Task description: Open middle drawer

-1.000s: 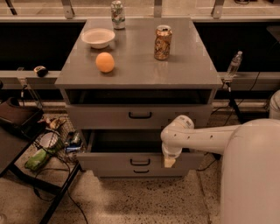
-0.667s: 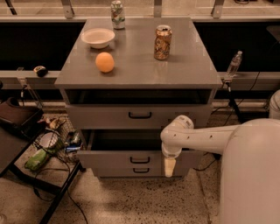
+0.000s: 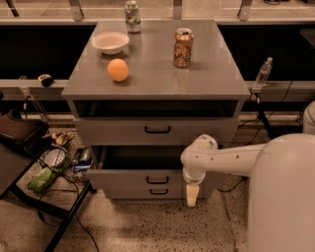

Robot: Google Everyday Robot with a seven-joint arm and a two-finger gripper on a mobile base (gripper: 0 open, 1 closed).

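The middle drawer is grey with a small black bar handle. It stands pulled out from the cabinet, with its dark inside showing behind the front. My gripper hangs pointing down at the right end of that drawer's front, level with the lowest drawer and well clear of the floor. It is to the right of the handles and holds nothing that I can see. My white arm reaches in from the right.
The top drawer is above. On the cabinet top are a white bowl, an orange, a brown can and a second can. A black stand with clutter is at the left, and a water bottle at the right.
My gripper has dropped a little lower at the right end of the drawer front. The middle drawer stays pulled out as before.
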